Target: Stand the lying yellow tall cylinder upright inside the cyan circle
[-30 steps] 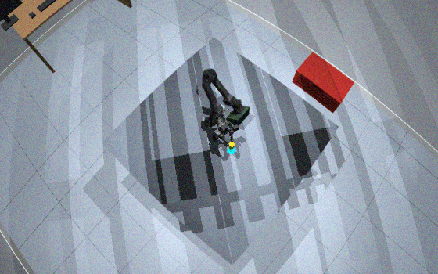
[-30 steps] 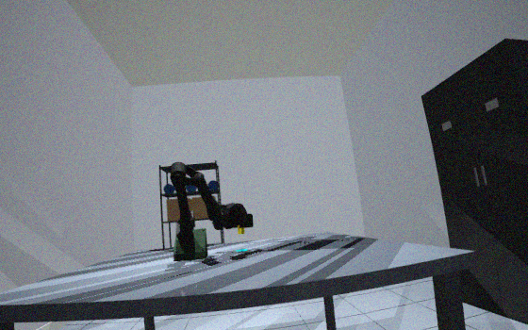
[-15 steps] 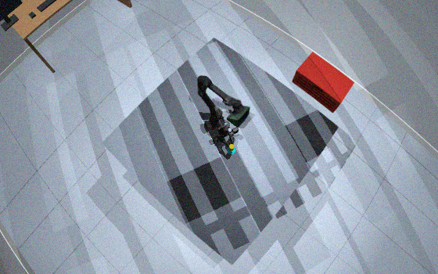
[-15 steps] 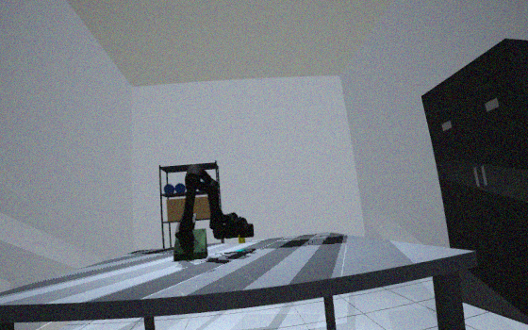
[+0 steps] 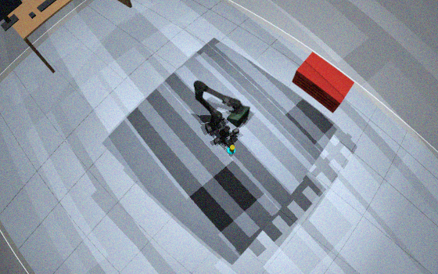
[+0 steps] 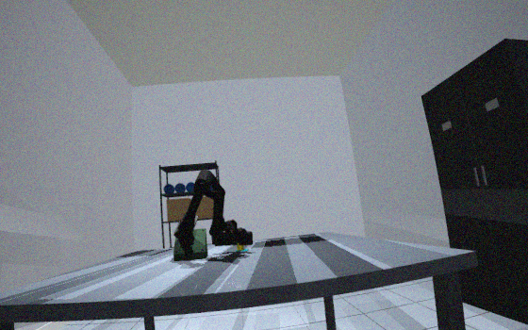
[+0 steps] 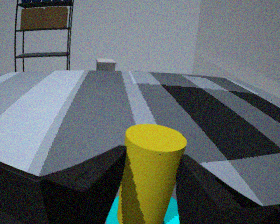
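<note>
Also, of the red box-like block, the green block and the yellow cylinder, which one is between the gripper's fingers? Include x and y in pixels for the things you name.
The yellow cylinder [image 5: 232, 147] [image 6: 240, 247] [image 7: 153, 170]; the other two stand outside the gripper [image 7: 152, 157].

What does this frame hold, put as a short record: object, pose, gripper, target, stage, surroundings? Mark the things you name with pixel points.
object: yellow tall cylinder [image 5: 232, 147] [image 6: 240, 247] [image 7: 152, 170]
pose: roughly upright, slightly tilted in the wrist view
gripper: closed on the cylinder [image 5: 231, 146] [image 6: 240, 244] [image 7: 152, 167]
target: cyan circle [image 5: 230, 152] [image 6: 243, 251] [image 7: 172, 214], below and around the cylinder's lower end in the wrist view
stage: placing, not released; base contact cannot be told
surroundings: red box-shaped unit [image 5: 325, 76]; dark cabinet [image 6: 503, 141]
</note>
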`<control>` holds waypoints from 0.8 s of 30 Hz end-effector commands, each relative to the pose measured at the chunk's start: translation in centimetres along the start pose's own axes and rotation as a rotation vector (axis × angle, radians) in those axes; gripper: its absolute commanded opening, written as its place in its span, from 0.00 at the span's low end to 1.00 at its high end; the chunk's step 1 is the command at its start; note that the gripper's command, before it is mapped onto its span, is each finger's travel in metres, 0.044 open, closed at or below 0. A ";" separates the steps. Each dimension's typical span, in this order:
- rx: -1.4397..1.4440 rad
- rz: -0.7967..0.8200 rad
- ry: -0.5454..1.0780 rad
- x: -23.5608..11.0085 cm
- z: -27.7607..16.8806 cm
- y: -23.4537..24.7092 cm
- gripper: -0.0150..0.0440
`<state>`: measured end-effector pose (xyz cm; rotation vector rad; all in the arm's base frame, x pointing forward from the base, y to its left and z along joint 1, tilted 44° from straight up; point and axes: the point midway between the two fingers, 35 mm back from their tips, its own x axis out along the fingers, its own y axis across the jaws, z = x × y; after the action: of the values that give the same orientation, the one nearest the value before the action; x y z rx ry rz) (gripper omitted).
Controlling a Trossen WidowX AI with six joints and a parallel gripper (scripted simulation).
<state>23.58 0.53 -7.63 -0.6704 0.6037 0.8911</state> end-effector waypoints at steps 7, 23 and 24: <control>-0.015 -0.007 -0.010 0.1 0.0 -0.4 0.43; -0.015 -0.007 -0.010 0.1 0.0 -0.4 0.93; -0.015 -0.007 -0.010 0.1 0.1 -0.4 0.93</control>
<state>23.84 0.39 -7.62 -0.6755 0.5941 0.8910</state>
